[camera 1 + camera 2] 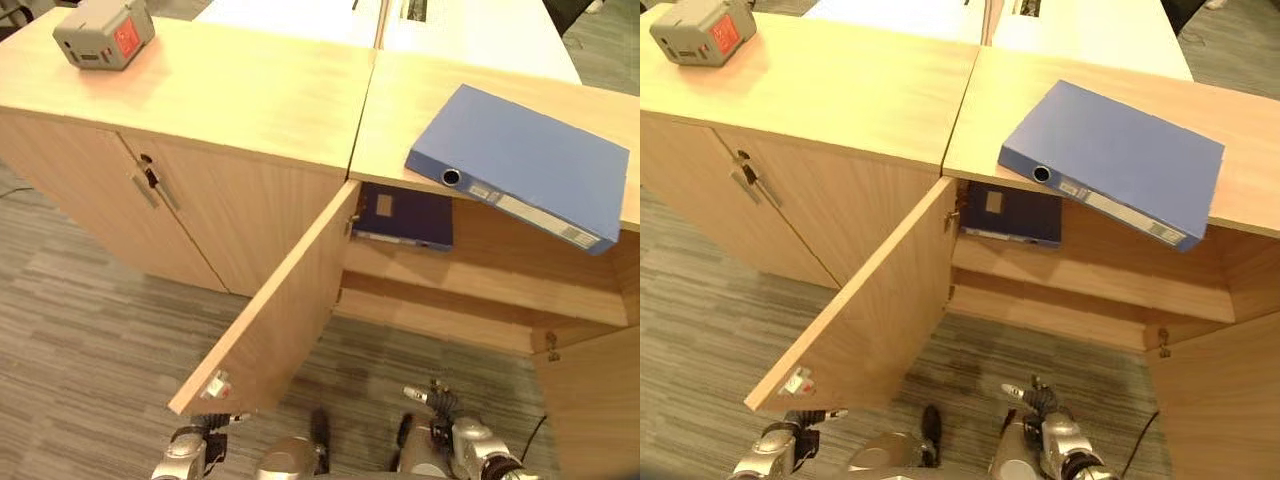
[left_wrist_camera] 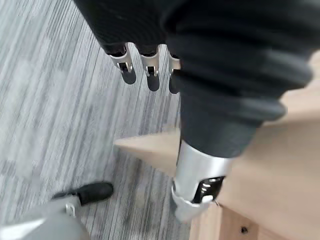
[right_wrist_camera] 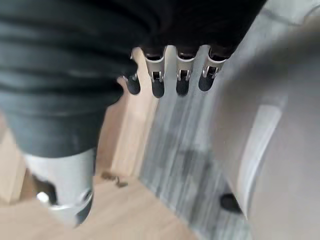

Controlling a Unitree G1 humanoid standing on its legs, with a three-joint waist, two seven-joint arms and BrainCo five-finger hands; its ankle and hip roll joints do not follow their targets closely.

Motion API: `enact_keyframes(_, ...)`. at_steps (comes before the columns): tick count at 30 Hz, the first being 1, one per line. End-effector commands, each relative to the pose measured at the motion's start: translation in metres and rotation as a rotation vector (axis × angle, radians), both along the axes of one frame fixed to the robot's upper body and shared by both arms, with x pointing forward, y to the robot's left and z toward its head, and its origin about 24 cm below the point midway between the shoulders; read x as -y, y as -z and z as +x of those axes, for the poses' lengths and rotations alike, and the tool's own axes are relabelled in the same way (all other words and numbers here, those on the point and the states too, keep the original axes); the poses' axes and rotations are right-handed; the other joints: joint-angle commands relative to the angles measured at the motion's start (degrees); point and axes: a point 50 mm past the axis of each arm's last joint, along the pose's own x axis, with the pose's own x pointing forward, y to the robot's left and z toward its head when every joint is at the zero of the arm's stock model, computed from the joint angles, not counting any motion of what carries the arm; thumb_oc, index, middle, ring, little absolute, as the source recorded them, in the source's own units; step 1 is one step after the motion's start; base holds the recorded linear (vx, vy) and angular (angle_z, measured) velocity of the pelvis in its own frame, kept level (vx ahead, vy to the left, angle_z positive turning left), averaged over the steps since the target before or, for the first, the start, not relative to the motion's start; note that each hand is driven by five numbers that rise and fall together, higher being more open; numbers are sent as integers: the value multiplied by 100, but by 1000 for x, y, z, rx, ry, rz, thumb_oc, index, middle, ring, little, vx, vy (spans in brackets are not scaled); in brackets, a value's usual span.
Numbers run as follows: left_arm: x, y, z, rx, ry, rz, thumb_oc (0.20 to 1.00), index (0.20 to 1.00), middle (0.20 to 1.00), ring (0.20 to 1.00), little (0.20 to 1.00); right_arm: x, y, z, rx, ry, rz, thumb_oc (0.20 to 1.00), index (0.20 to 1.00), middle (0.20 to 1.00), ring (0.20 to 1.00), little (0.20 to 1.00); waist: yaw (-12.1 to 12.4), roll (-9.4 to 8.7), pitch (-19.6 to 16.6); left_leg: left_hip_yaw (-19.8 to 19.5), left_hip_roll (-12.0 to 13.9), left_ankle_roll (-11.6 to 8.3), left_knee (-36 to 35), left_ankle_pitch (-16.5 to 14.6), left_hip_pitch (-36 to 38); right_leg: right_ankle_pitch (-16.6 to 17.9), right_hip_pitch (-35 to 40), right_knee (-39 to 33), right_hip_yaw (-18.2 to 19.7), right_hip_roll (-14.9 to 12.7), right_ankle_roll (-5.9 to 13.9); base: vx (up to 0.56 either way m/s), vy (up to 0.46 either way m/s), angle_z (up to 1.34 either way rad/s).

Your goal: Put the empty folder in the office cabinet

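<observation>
A light blue ring-binder folder (image 1: 525, 160) lies flat on the top of the right cabinet (image 1: 400, 110), with its spine end overhanging the front edge. Below it the cabinet stands with its left door (image 1: 270, 310) swung wide open. On the upper shelf inside lies a darker blue folder (image 1: 405, 215). My left hand (image 1: 187, 452) hangs low by the open door's bottom corner, with relaxed fingers (image 2: 148, 67) holding nothing. My right hand (image 1: 445, 418) hangs low in front of the opening, its fingers (image 3: 159, 75) also loose and empty.
A grey box with a red label (image 1: 103, 33) sits on the left cabinet's top. That cabinet's doors (image 1: 150, 185) are closed, with handles and a key. The right door (image 1: 590, 400) of the open cabinet juts out at the lower right. Grey carpet (image 1: 90, 330) covers the floor.
</observation>
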Motion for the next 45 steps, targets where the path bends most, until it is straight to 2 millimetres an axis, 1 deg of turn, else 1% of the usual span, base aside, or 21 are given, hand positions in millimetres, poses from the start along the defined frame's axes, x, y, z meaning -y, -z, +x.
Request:
enact_keyframes(1,-8,-28,46,194,-28,19,1000,1000,1000,1000,1000,7,-5,6,22,11,-19,1000,1000,1000,1000,1000,-94,2,186,-517,1011,54,-366,431,-426,-228,1172,-1217,-94,-372,57,151,-168,35)
enact_keyframes(5,-6,-29,49,201,-9,31,1000,1000,1000,1000,1000,16,-3,-2,10,96,-3,1000,1000,1000,1000,1000,-398,-117,205,-702,1000,-131,-296,282,-329,490,1036,-2097,998,-600,305,197,-315,37)
enact_keyframes(6,-6,-29,46,201,-1,36,1000,1000,1000,1000,1000,22,2,-17,-15,170,22,1000,1000,1000,1000,1000,-461,-202,49,-745,1100,-294,-227,298,-314,555,1348,-2433,1607,-639,404,273,-652,93)
enact_keyframes(8,-8,-25,39,181,-23,30,1000,1000,1000,1000,1000,21,5,-22,-34,157,20,1000,1000,1000,1000,1000,-404,-190,-35,-731,1242,-412,-281,350,-222,339,1532,-2605,1382,-589,451,191,-466,41)
enact_keyframes(15,3,-7,12,118,-120,-49,1000,1000,1000,1000,1000,29,-1,-19,-24,44,-41,1000,1000,1000,1000,1000,-347,79,-118,-754,2089,-941,-432,981,2,-150,2243,-3279,901,248,162,60,-294,-29)
enact_keyframes(20,13,-5,14,118,-123,-83,1000,1000,1000,1000,1000,41,-4,-20,-19,47,-70,1000,1000,1000,1000,1000,-462,136,-18,-472,2315,-945,-172,1366,-176,-372,2449,-3279,578,426,27,-29,-232,13)
enact_keyframes(21,15,-5,16,123,-117,-88,1000,1000,1000,1000,1000,43,-4,-23,-25,55,-75,1000,1000,1000,1000,1000,-520,101,-7,-161,2357,-901,-42,1386,-233,-391,2472,-3279,491,440,-24,-97,-214,24)
enact_keyframes(22,18,-8,20,139,-99,-97,1000,1000,1000,1000,1000,47,-3,-27,-44,66,-84,1000,1000,1000,1000,1000,-581,29,2,203,2316,-819,253,1216,-250,-374,2434,-3279,416,484,-113,-117,-278,24)
enact_keyframes(24,19,-8,21,143,-92,-100,1000,1000,1000,1000,1000,49,-3,-29,-54,73,-88,1000,1000,1000,1000,1000,-592,-4,13,195,2210,-773,424,1027,-216,-354,2428,-3279,391,493,-139,-77,-170,15)
enact_keyframes(25,20,-8,20,143,-88,-101,1000,1000,1000,1000,1000,51,-2,-30,-63,74,-93,1000,1000,1000,1000,1000,-580,-44,28,18,2005,-688,630,754,-191,-307,2385,-3279,405,492,-182,-99,-192,18)
enact_keyframes(26,23,-7,17,135,-76,-107,1000,1000,1000,1000,1000,54,-2,-32,-73,72,-99,1000,1000,1000,1000,1000,-542,-142,56,-459,1425,-515,1034,146,-201,-260,2315,-3259,369,503,-280,-117,-236,15)
enact_keyframes(27,24,-6,17,132,-73,-109,1000,1000,1000,1000,1000,54,-3,-32,-73,71,-101,1000,1000,1000,1000,1000,-527,-174,79,-590,1138,-425,1207,-145,-163,-252,2275,-3203,380,528,-319,-87,-164,3)
enact_keyframes(28,24,-6,17,133,-73,-109,1000,1000,1000,1000,1000,54,-3,-31,-73,71,-101,1000,1000,1000,1000,1000,-534,-182,65,-594,1126,-420,1198,-126,-184,-242,2255,-3205,374,518,-316,-69,-67,-18)
enact_keyframes(30,26,-6,17,132,-76,-121,1000,1000,1000,1000,1000,54,-3,-30,-69,83,-95,1000,1000,1000,1000,1000,-567,-154,77,-661,570,-134,1199,-579,-13,-283,1981,-2818,422,639,-388,-108,21,-34)
enact_keyframes(32,25,-6,17,129,-65,-116,1000,1000,1000,1000,1000,51,-2,-30,-71,87,-84,1000,1000,1000,1000,1000,-584,-71,23,-594,547,-51,872,-617,214,-256,1873,-2713,443,725,-380,-57,100,-3)
enact_keyframes(34,23,-10,22,147,-53,-103,1000,1000,1000,1000,1000,47,-1,-29,-60,99,-72,1000,1000,1000,1000,1000,-597,-128,5,-638,499,-38,681,-578,296,-162,1780,-2672,413,701,-353,-71,80,-6)
enact_keyframes(39,12,-18,29,176,-45,-69,1000,1000,1000,1000,1000,26,-3,-12,-2,71,-20,1000,1000,1000,1000,1000,-532,-210,117,-472,579,150,-77,-384,526,103,976,-1800,229,617,-10,-164,46,-18)
enact_keyframes(40,7,-19,31,172,-42,-51,1000,1000,1000,1000,1000,19,-3,-8,8,47,-10,1000,1000,1000,1000,1000,-476,-179,180,-373,601,195,-326,-278,618,250,780,-1353,-204,357,244,-194,23,-50)
enact_keyframes(43,5,-18,28,157,-42,-42,1000,1000,1000,1000,1000,14,-3,-7,11,36,2,1000,1000,1000,1000,1000,-390,-142,159,-207,670,213,-470,-186,665,305,922,-1129,-646,-140,259,-132,-29,-44)
enact_keyframes(44,4,-15,24,141,-42,-34,1000,1000,1000,1000,1000,11,-2,-8,7,31,5,1000,1000,1000,1000,1000,-365,-156,75,-223,667,211,-599,-117,690,407,1095,-1160,-499,-353,203,-107,-113,-14)
enact_keyframes(45,4,-14,22,132,-44,-31,1000,1000,1000,1000,1000,10,-1,-9,7,31,8,1000,1000,1000,1000,1000,-368,-189,31,-262,635,201,-607,-127,711,400,1191,-1226,-171,-353,232,-68,-83,-3)
